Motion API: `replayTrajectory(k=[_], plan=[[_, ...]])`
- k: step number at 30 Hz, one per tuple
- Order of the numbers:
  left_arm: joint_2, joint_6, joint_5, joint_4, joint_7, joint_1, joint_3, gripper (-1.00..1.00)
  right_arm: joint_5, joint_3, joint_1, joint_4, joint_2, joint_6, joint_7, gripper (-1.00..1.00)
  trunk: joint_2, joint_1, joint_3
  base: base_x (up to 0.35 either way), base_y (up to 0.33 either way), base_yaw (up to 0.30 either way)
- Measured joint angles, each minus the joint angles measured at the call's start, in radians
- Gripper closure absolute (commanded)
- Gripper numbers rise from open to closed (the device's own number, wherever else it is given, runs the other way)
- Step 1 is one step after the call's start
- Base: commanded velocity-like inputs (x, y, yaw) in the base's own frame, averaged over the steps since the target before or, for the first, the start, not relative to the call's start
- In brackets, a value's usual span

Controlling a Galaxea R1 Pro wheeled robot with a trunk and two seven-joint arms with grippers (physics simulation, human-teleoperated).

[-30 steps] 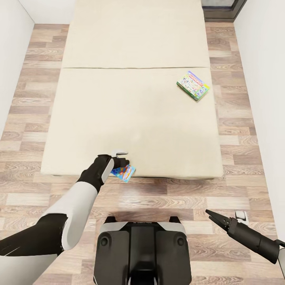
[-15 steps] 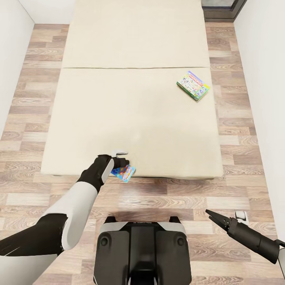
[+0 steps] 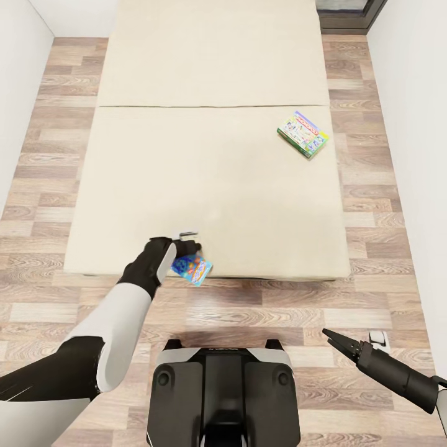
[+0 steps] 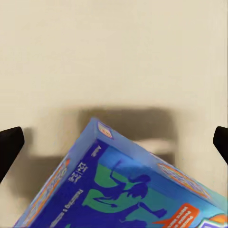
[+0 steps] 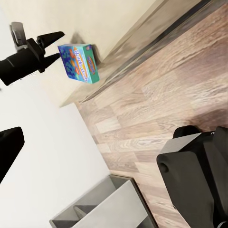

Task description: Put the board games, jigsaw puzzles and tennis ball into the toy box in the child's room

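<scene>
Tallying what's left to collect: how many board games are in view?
2. A green-edged board game lies on the bed toward its right side; a blue board game overhangs the near edge by the left gripper.

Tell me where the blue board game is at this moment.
In the head view, the blue board game sits at the bed's near edge, left of centre, overhanging the wood floor, right beside the left gripper.

The bed (image 3: 211, 155) is viewed steeply from above by the head camera; a blue game box (image 4: 128, 185) is seen close by the left wrist camera, farther off by the right wrist camera
</scene>
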Motion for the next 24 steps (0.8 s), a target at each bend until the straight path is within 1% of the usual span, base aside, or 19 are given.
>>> replayTrajectory(k=[3, 5, 8, 12, 17, 20, 21, 23, 24], plan=[[0.0, 0.01, 0.001, -0.042, 0.0, 0.0, 0.005, -1.0, 0.0, 0.0, 0.0, 0.0, 0.0, 0.0, 0.0, -1.0, 0.0, 0.0, 0.0, 0.0, 0.0, 0.0], [0.0, 0.032, 0.002, -0.08, 0.0, 0.0, 0.013, -1.0, 0.0, 0.0, 0.0, 0.0, 0.0, 0.0, 0.0, -1.0, 0.0, 0.0, 0.0, 0.0, 0.0, 0.0], [0.0, 0.053, 0.002, -0.101, 0.0, 0.0, 0.021, -1.0, 0.001, 0.0, 0.0, 0.0, 0.0, 0.0, 0.0, -1.0, 0.0, 0.0, 0.0, 0.0, 0.0, 0.0], [0.0, 0.087, 0.002, -0.136, 0.0, 0.0, 0.045, -1.0, 0.001, 0.0, 0.0, 0.0, 0.0, 0.0, 0.0, -1.0, 0.0, 0.0, 0.0, 0.0, 0.0, 0.0], [0.015, 0.109, 0.002, -0.167, -0.001, 0.0, 0.088, -1.0, 0.001, 0.0, 0.0, 0.0, 0.001, 0.0, 0.0, -1.0, 0.0, 0.0, 0.0, 0.0, 0.0, 0.0], [0.03, 0.123, 0.002, -0.184, -0.003, 0.0, 0.116, -1.0, 0.001, 0.0, 0.0, 0.0, 0.001, 0.0, 0.0, -1.0, 0.0, 0.0, 0.0, 0.0, 0.0, 0.0], [0.03, 0.123, 0.003, -0.185, -0.003, 0.0, 0.116, -1.0, 0.001, 0.0, 0.0, 0.0, 0.001, 0.0, 0.0, -1.0, 0.0, 0.0, 0.0, 0.0, 0.0, 0.0], [0.042, 0.138, 0.002, -0.199, -0.009, 0.0, 0.131, -1.0, 0.001, 0.0, 0.0, 0.0, 0.001, 0.0, 0.0, -1.0, 0.0, 0.0, 0.0, 0.0, 0.0, 0.0], [0.059, 0.16, 0.0, -0.215, -0.02, 0.0, 0.145, -1.0, 0.001, 0.0, 0.0, 0.0, 0.001, 0.0, -0.001, -1.0, 0.0, 0.0, 0.0, 0.0, 0.0, 0.0]])
